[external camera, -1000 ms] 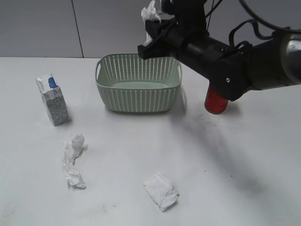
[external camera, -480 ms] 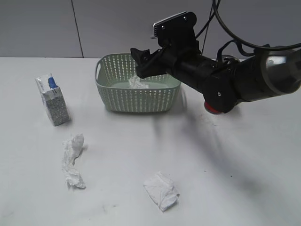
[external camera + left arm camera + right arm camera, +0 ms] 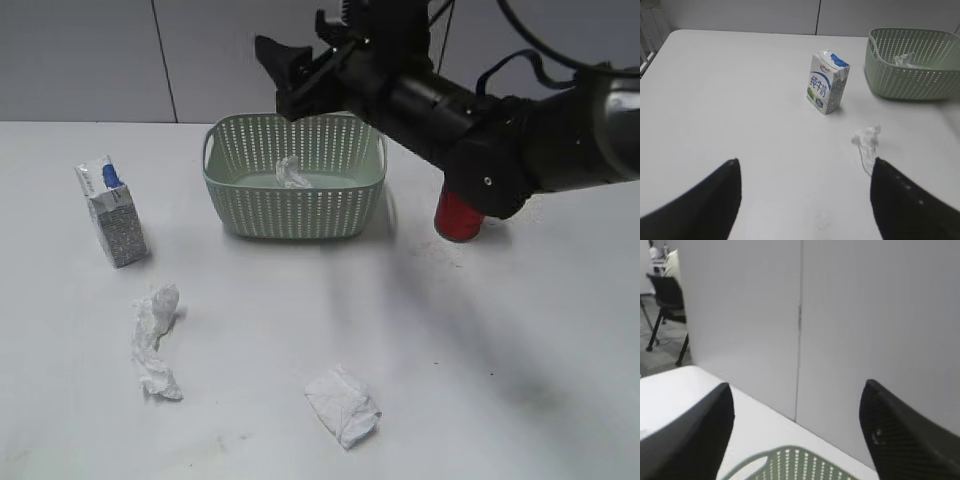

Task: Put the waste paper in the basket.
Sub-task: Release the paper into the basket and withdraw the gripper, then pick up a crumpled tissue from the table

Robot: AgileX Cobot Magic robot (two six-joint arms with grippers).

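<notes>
The pale green basket stands at the back middle of the table and holds one white paper wad. It also shows in the left wrist view with that wad, and its rim shows in the right wrist view. An elongated wad lies front left, seen in the left wrist view too. A squarish wad lies front middle. My right gripper is open and empty above the basket's back rim. My left gripper is open and empty over bare table, out of the exterior view.
A white-and-blue carton stands left of the basket, also in the left wrist view. A red can stands right of the basket, partly behind my right arm. A grey wall closes the back.
A few seconds ago my right gripper held a wad high over the basket. It let the wad fall into the basket, dipped toward it, then rose again, open.
</notes>
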